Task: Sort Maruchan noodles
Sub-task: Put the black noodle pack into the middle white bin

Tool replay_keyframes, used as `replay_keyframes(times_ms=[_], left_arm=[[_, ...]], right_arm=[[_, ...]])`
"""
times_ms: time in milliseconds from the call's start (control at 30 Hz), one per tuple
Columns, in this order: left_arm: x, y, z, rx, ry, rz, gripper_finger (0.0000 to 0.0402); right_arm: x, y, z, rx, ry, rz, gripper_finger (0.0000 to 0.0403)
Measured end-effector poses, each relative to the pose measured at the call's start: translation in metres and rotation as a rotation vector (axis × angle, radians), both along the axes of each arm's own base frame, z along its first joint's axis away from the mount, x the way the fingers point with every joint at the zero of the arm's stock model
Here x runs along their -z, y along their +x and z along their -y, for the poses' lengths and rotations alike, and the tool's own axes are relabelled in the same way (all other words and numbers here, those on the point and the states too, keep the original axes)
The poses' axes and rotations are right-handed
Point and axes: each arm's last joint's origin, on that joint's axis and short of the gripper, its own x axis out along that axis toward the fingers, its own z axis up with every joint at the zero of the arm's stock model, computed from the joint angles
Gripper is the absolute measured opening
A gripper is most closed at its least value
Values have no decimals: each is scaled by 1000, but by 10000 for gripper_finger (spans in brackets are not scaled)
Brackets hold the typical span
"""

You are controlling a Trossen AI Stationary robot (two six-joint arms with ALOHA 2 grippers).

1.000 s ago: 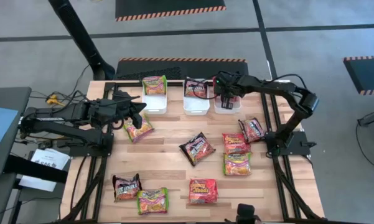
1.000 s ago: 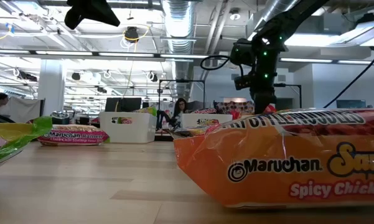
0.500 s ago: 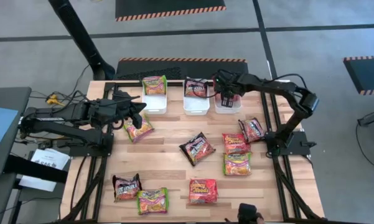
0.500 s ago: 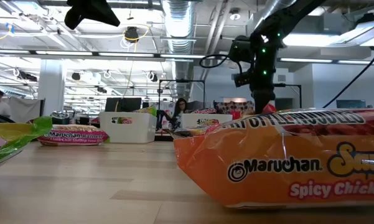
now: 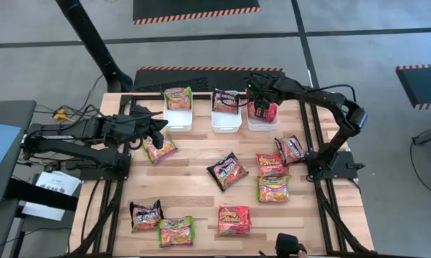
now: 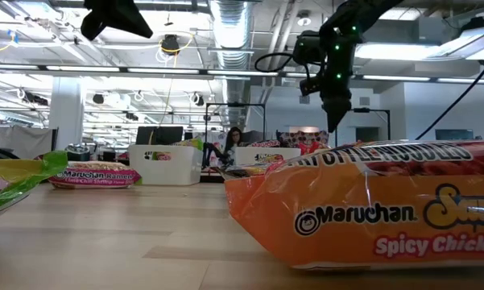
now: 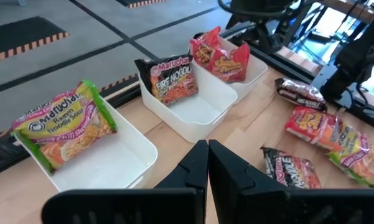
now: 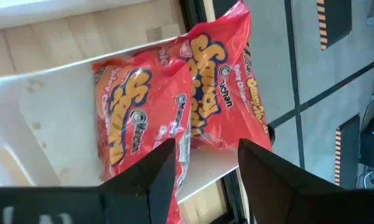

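Lying in the right white tub (image 5: pixel 262 118), two red-orange packets (image 8: pixel 168 106) sit just below my right gripper (image 8: pixel 202 165), fingers spread, gripping nothing. Left gripper (image 7: pixel 207 171) is shut and empty, hovering near the green-edged packet's tub (image 7: pixel 106 165). Other packets (image 5: pixel 227 170) dot the table (image 5: pixel 193 190).

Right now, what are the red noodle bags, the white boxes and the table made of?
The red noodle bags look like thin, shiny plastic film: they crinkle and catch the light. The white boxes seem to be smooth, hard plastic with a soft sheen and rounded rims. The table looks like pale wood, probably planks, since grain and seams show; its finish seems matte.
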Motion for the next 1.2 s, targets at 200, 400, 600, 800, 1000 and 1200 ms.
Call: replay_keyframes(times_ms=[200, 400, 600, 800, 1000, 1200], left_arm=[[4, -1, 1, 31, -71, -11, 13], [7, -2, 3, 61, -112, -31, 63], [7, -2, 2, 19, -122, -10, 132], [2, -10, 0, -32, -122, 42, 184], [-4, -23, 2, 84, -226, 102, 188], [0, -30, 7, 200, -339, 68, 183]], right_arm=[[-7, -3, -6, 33, 41, -30, 197], [-16, -4, -13, 98, 77, -31, 196], [-26, -3, -26, 89, 110, -71, 196], [-33, 2, -36, 55, 116, -86, 196], [-37, 3, -48, 44, 138, -117, 196], [-38, 7, -72, 79, 221, -111, 196]])
